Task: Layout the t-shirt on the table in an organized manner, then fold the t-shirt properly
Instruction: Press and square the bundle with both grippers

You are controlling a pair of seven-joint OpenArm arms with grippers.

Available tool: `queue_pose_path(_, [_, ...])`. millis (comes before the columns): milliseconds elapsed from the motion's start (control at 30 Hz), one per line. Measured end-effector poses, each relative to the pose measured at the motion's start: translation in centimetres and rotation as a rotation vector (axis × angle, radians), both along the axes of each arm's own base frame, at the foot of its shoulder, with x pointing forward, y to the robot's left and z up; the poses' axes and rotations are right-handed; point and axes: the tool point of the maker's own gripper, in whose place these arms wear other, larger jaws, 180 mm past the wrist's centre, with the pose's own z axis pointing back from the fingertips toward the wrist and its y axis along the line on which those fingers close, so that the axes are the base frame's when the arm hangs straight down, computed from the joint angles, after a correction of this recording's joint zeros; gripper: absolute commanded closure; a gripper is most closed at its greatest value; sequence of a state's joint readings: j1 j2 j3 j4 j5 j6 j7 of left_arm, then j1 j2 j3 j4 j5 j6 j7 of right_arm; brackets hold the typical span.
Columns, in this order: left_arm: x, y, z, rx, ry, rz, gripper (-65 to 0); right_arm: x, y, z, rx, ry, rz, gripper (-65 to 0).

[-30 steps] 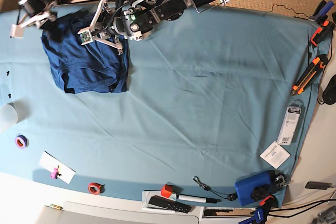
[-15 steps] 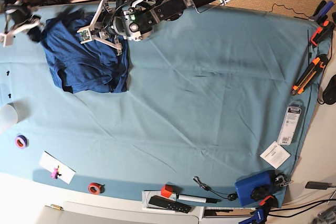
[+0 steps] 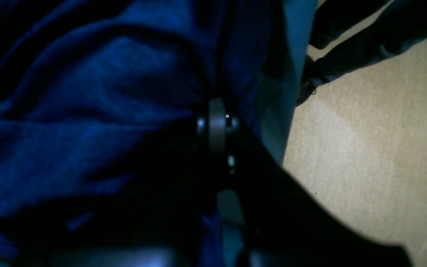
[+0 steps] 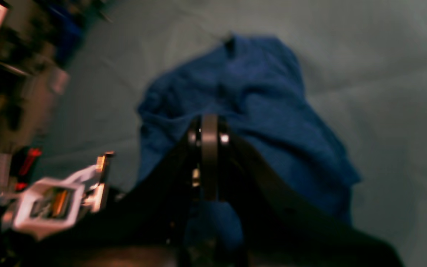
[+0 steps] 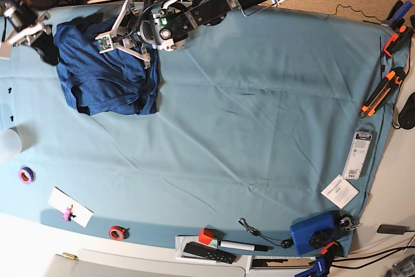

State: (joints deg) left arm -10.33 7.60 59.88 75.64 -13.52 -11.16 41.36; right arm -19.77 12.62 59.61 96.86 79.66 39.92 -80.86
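T-shirt (image 5: 107,85) lies bunched on the surface (image 5: 240,134); left hand (image 3: 217,107) clenched at it; right hand (image 4: 209,122) clenched too.

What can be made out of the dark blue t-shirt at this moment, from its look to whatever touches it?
The t-shirt is dark blue, soft-looking, faintly heathered fabric, with a thin seam or hem line showing in the left wrist view. It lies bunched and unfolded in the upper left of the base view, on the teal cloth, with rounded folds and an uneven lower edge. The left gripper is shut over its rumpled fabric; whether any is pinched is unclear. The right gripper is shut near it, contact uncertain.
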Motion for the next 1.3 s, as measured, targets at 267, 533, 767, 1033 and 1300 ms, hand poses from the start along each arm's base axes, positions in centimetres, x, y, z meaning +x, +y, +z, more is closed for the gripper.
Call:
queue_pose_path(267, [0.0, 0.0, 0.0, 0.000, -0.001, 0.000, 0.0, -4.4, 1.4, -7.0, -0.036, 0.293, -0.048, 0.0])
queue_pose_path(533, [0.0, 0.0, 0.0, 0.003, 0.000, 0.000, 0.0, -1.0, -1.1, -7.2, -0.277, 0.321, -0.020, 0.0])
queue_pose_path(767, [0.0, 0.1, -0.1, 0.007, 0.001, -0.001, 0.0, 0.5, -4.2, -6.3, -0.446, 0.369, -0.022, 0.0])
queue_pose_path(1033, [0.1, 0.0, 0.2, -0.002, -0.008, -0.002, 0.0, 0.6, -4.1, -6.2, -0.422, 0.360, -0.039, 0.0])
queue_pose_path(1300, [0.3, -1.0, 5.0, -0.110, -0.112, -0.033, 0.0, 1.7, -4.5, -5.1, -0.433, 0.286, -0.060, 0.0])
